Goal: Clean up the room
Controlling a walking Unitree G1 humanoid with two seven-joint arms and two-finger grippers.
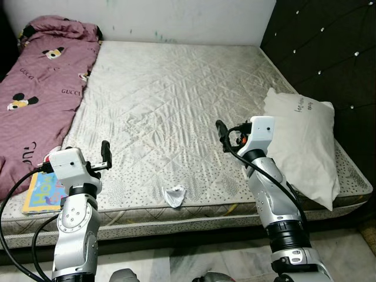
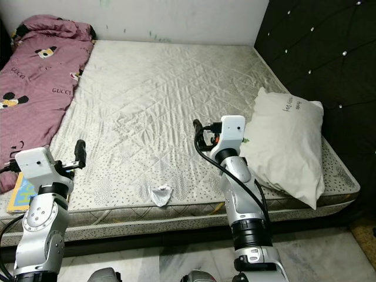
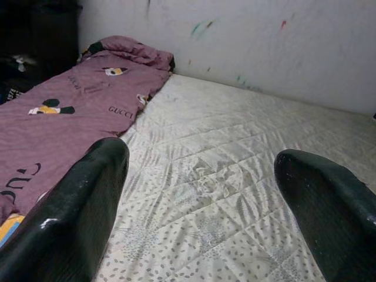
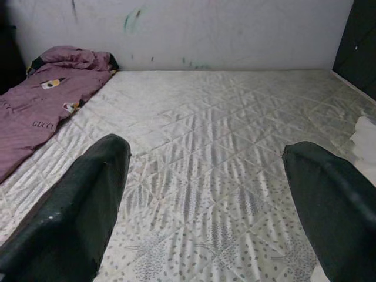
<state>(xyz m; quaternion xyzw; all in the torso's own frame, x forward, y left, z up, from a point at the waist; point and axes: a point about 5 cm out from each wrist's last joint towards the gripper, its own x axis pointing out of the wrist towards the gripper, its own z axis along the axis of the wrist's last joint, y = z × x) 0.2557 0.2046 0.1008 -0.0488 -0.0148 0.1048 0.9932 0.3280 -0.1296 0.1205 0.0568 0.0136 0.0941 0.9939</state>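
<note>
The robot stands at the side of the bed, both arms raised over the mattress [image 1: 176,106] edge. The left gripper [image 1: 104,154] hovers near the front left corner with its fingers spread wide and holding nothing — the wrist view shows bare quilting between them. The right gripper [image 1: 222,134] is up over the middle-right of the mattress, fingers also wide apart and empty.

What needs tidying? One small crumpled white scrap [image 1: 175,195] sits on the front edge of the mattress, between the two arms and well apart from either gripper. One colourful book [image 1: 42,191] lies at the front left corner, just beside the left arm and up against the edge of the maroon blanket [image 1: 41,82]. One white pillow [image 1: 302,144] leans at the right side against the dark tufted headboard [image 1: 329,53], just beside the right arm.

The step in hand looks like choosing a first pickup, and the scrap seems the likeliest target. To do it well, a gripper should come down from above, centre its open fingers around the scrap, and close gently — it looks light and soft, so a shallow pinch risks catching the mattress cover instead. The left arm would likely have the shorter reach.

Count: one blanket, one pillow, one book, one scrap, two grippers.
</note>
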